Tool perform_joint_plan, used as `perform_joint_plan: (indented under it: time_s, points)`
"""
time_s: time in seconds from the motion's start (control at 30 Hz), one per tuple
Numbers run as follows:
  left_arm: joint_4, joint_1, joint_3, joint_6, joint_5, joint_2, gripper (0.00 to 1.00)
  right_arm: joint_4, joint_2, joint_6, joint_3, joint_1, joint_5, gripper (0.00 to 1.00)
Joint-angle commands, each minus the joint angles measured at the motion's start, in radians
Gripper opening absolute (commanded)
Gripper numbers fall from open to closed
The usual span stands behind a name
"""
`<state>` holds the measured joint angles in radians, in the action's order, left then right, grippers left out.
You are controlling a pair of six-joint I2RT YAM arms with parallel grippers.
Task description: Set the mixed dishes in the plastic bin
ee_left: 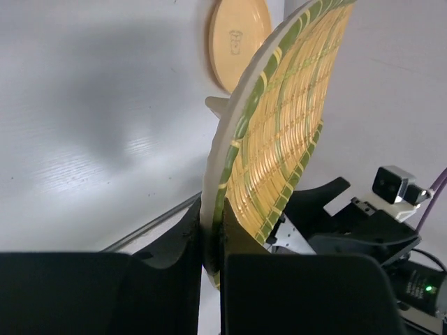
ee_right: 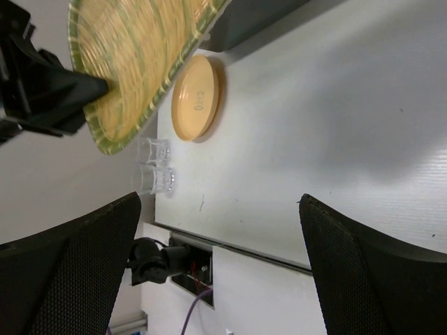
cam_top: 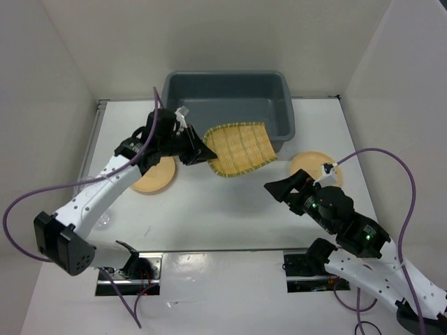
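— Looking from the near edge outward, what do you have?

— Closest to me is the right hand (cam_top: 276, 188), raised over the bench (cam_top: 230, 223), its fingers (ee_right: 77, 265) set wide apart and gripping nothing. Just behind it, on my right, one orange-yellow plate (cam_top: 311, 166) lies flat on the bench, partly covered by that arm.

— And the other plate?

— I see the second plate (cam_top: 155, 178) flat on the left side, half tucked under the left arm. From the right wrist I can make out two small clear glasses (ee_right: 157, 180) standing near it.

— Where is the tray?

— My left hand (cam_top: 199, 152) is clamped on the narrow end of the yellow slatted tray (cam_top: 241, 148). From the left wrist I see its greenish rim pinched between the two fingers. The tray is up off the bench, between the two plates, and in the top view its wide end overlaps the near wall of the plastic bin (cam_top: 223, 74).

— The bin itself?

— Farthest from me, dark grey, set at the back of the bench against the rear wall.
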<state>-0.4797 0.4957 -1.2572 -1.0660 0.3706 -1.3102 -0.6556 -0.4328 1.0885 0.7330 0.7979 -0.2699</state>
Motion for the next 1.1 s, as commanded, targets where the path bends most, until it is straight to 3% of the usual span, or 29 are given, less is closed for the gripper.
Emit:
perform_joint_plan:
  time_s: [0.0,0.1,0.2,0.23,0.37,0.4,0.43,0.47,0.5,0.7,1.07]
  points:
    - [-0.068,-0.031,-0.181,0.07,0.083,-0.11,0.0,0.031,-0.003,-0.053,0.026,-0.005,-0.02,0.99]
    - [-0.147,-0.074,-0.338,0.179,0.11,-0.254,0.0,0.073,-0.003,-0.093,0.026,-0.005,-0.011,0.99]
    - [-0.287,-0.115,-0.623,0.317,0.11,-0.438,0.0,0.096,-0.03,-0.134,0.036,-0.005,-0.002,0.99]
    - [-0.363,-0.124,-0.784,0.383,0.094,-0.536,0.0,0.096,-0.03,-0.147,0.046,-0.005,0.007,0.99]
    - [-0.62,-0.146,-1.182,0.504,0.065,-0.834,0.0,0.096,-0.04,-0.214,0.068,-0.014,0.008,0.99]
    - [-0.685,-0.157,-1.454,0.505,0.048,-0.982,0.0,0.096,-0.04,-0.237,0.081,-0.014,0.008,0.99]
    - [-0.803,-0.166,-1.611,0.515,0.048,-1.064,0.0,0.085,-0.04,-0.248,0.082,-0.014,0.008,0.99]
    - [-0.825,-0.175,-1.766,0.499,0.103,-1.145,0.0,0.074,-0.04,-0.248,0.091,-0.014,0.017,0.99]
    - [-0.815,-0.199,-1.826,0.483,0.147,-1.213,0.0,0.074,-0.04,-0.259,0.091,-0.014,0.017,0.99]
    - [-0.794,-0.249,-1.874,0.477,0.209,-1.362,0.0,0.108,-0.04,-0.291,0.071,-0.023,0.012,0.99]
    - [-0.711,-0.287,-1.874,0.523,0.261,-1.589,0.0,0.084,-0.194,-0.3,0.187,-0.023,-0.088,0.99]
